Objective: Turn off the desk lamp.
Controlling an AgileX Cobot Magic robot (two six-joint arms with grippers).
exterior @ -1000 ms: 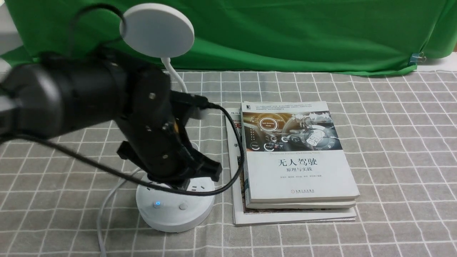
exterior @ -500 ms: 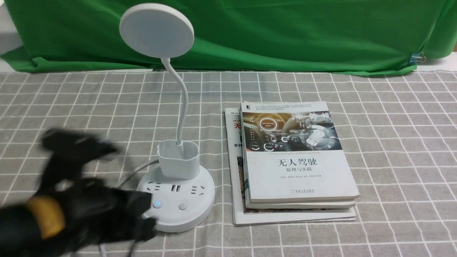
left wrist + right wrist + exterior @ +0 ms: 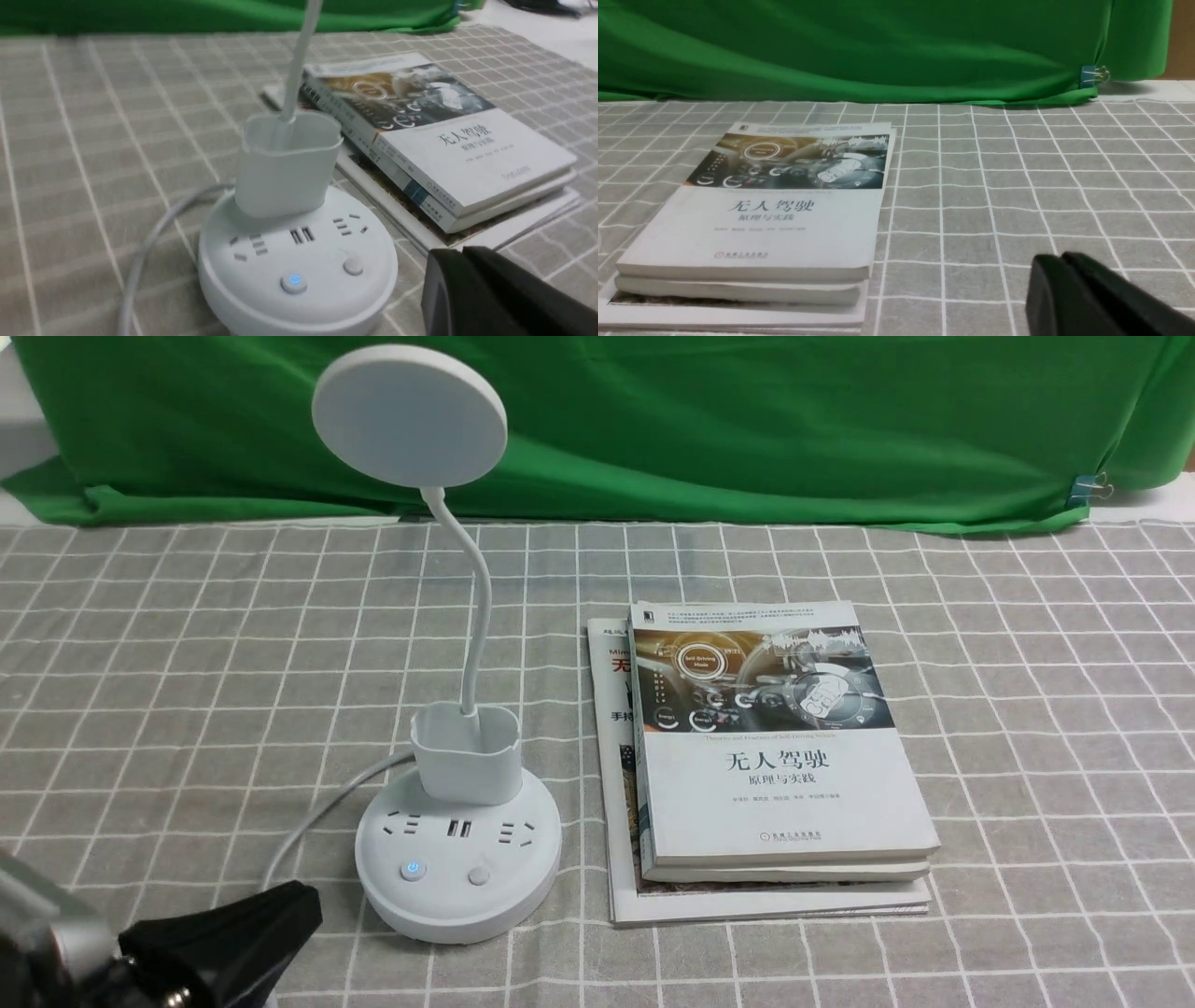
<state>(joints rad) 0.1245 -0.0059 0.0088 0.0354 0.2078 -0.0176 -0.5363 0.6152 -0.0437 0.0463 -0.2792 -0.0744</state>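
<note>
The white desk lamp [image 3: 457, 859] stands left of centre, with a flat round head [image 3: 409, 415], a thin bent neck, a small cup holder [image 3: 466, 752] and a round base with sockets. Two buttons sit on the base front; the left one [image 3: 412, 870] glows blue, also in the left wrist view [image 3: 293, 280]. The lamp head looks unlit. My left gripper [image 3: 303, 901] is shut and empty at the near left corner, apart from the base; its black tips [image 3: 460, 254] show in the left wrist view. My right gripper [image 3: 1057, 259] is shut and empty over the cloth, right of the books.
A stack of books [image 3: 775, 756] lies just right of the lamp base. The lamp's white cord [image 3: 308, 831] runs left and forward from the base. A grey checked cloth [image 3: 1027, 709] covers the table, and a green drape [image 3: 747, 420] hangs behind.
My left arm has swung away from above the lamp base, up and back to the near left corner. The lamp and books have not moved.
</note>
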